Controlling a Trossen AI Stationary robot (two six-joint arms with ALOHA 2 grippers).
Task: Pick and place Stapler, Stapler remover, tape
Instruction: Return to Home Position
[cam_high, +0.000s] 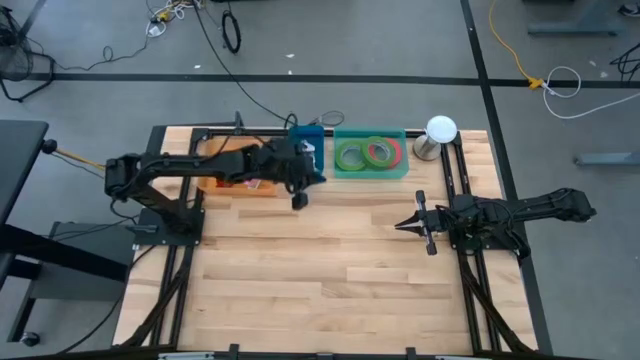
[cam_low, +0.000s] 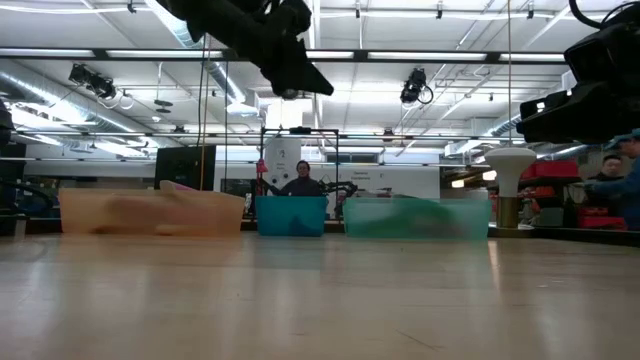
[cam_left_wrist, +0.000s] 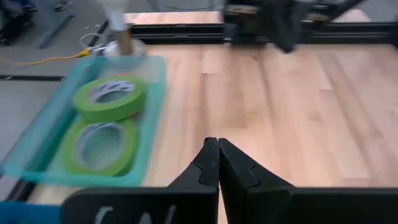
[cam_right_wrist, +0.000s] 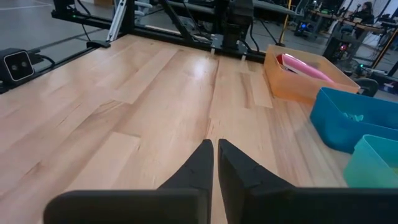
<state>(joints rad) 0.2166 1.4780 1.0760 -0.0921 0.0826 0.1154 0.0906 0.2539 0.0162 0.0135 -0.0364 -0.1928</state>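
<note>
Sitting in the sea-green bin (cam_high: 370, 175) at the far edge of the table (cam_high: 330, 280) are all three rolls of tape. One green roll (cam_high: 350, 155) lies on the bin's left side. The red roll (cam_high: 378, 152) lies on its right side, partly under the other green roll (cam_high: 394, 150).

A blue bin (cam_high: 308, 140) stands just to the left of the sea-green one. An orange bin (cam_high: 235, 180) stands left of that, partly under the left arm. Something pink (cam_right_wrist: 305, 65) lies in the orange bin, and I cannot tell what it is. A white thing with a round top (cam_high: 440, 130) stands near the far right corner.

The left gripper (cam_left_wrist: 218, 149) hangs high over the table, just in front of the blue bin and near the sea-green bin's left front corner. Its two fingers are pressed together and hold nothing.

The right gripper (cam_high: 401, 226) is over the right half of the table, well away from the bins, and it points to the left. Its fingers are almost touching, with only a thin gap, and they hold nothing.

Past the far edge, a person (cam_low: 301, 182) shows behind the blue bin. Another person (cam_low: 612, 175) is off to the side in the room.
</note>
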